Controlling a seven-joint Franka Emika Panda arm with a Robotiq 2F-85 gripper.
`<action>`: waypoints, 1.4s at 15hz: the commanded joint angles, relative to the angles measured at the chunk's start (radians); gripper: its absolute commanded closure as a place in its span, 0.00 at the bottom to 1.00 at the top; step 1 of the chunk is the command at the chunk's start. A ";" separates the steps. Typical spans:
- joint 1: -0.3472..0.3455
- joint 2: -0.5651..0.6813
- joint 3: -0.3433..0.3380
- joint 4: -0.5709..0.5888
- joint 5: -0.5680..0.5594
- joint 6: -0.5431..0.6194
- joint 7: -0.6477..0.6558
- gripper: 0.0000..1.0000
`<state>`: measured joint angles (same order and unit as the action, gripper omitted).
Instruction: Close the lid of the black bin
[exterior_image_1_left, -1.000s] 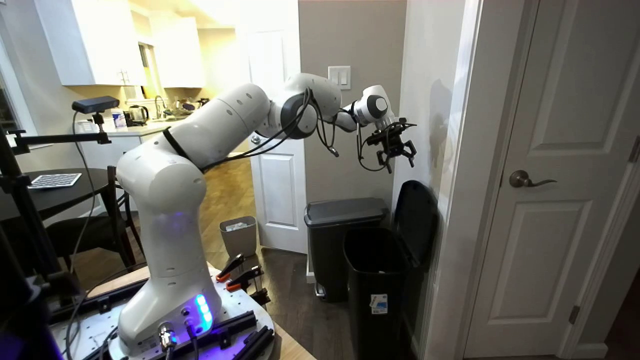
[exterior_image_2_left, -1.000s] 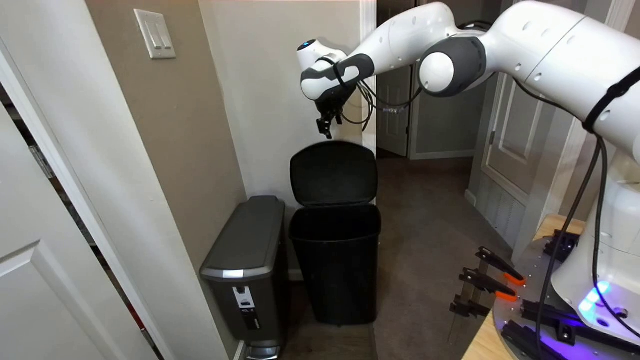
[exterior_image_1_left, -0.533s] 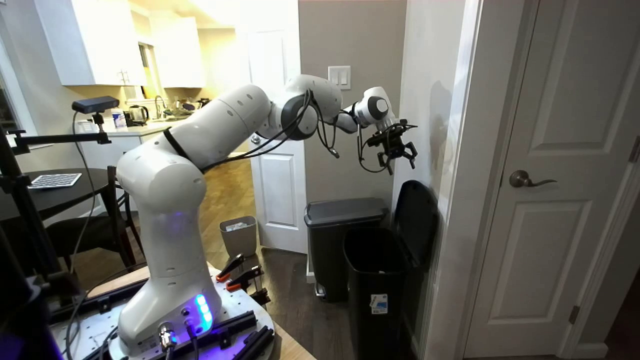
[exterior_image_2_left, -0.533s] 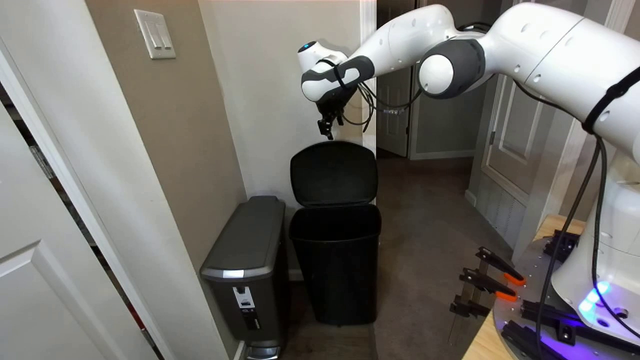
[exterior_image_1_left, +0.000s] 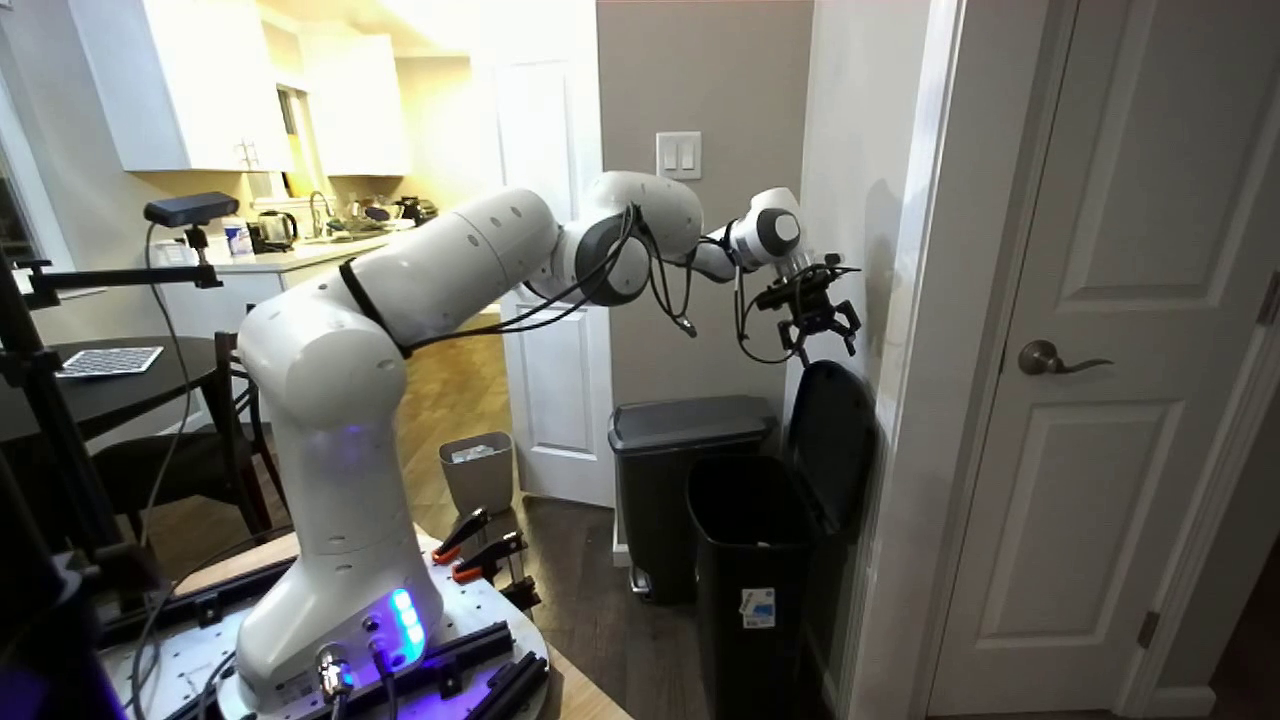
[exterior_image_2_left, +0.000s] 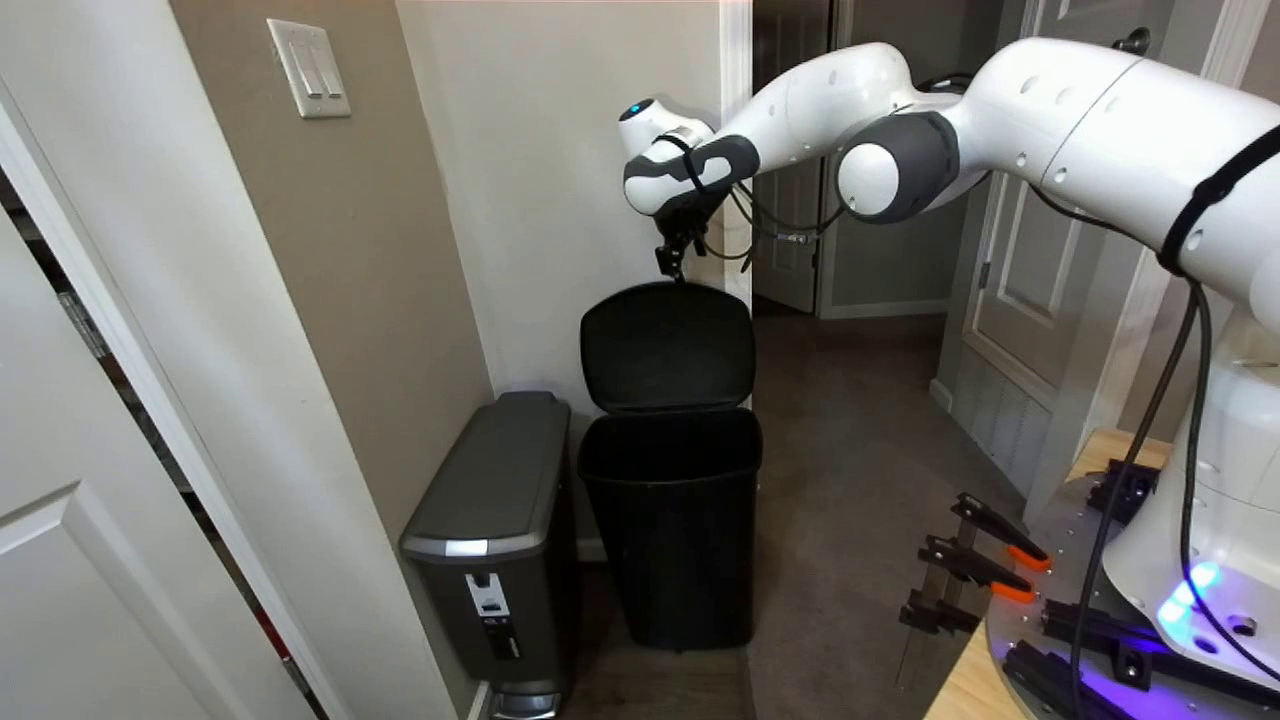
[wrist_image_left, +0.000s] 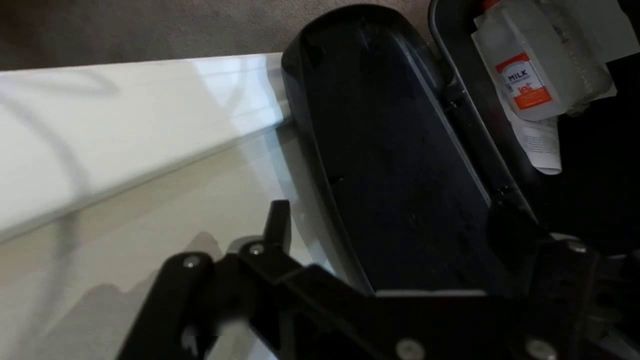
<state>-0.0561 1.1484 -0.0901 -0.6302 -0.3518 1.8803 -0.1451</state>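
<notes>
The lid (exterior_image_2_left: 668, 345) of the black bin (exterior_image_2_left: 675, 565) is left standing open, tilted back near the wall (exterior_image_2_left: 560, 180); its hinge lies along the bin's wall-side rim; the gripper (exterior_image_1_left: 827, 354) is poised at the lid's free edge, its fingers (wrist_image_left: 279, 227) spread apart with nothing seen clamped between; whether the edge is touched cannot be told. Light, fairly stiff plastic is judged likely, smooth enough to slip and not easily broken; it is best caught at the middle of the rounded free edge, from behind, and swung over rather than squeezed. Inside the black bin, a milk jug (wrist_image_left: 530, 65) and paper (wrist_image_left: 542, 145) are seen; something pale (exterior_image_1_left: 472, 453) is held in the wastebasket (exterior_image_1_left: 480, 490); the grey bin (exterior_image_2_left: 500, 470) is covered by its flat top.
</notes>
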 joint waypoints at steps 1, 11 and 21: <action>-0.021 0.057 0.003 0.089 0.014 -0.033 -0.014 0.00; -0.022 0.117 0.015 0.147 0.013 0.004 -0.048 0.00; -0.004 0.167 0.014 0.168 -0.020 0.091 -0.129 0.00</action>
<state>-0.0623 1.2886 -0.0639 -0.4976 -0.3563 1.9423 -0.2267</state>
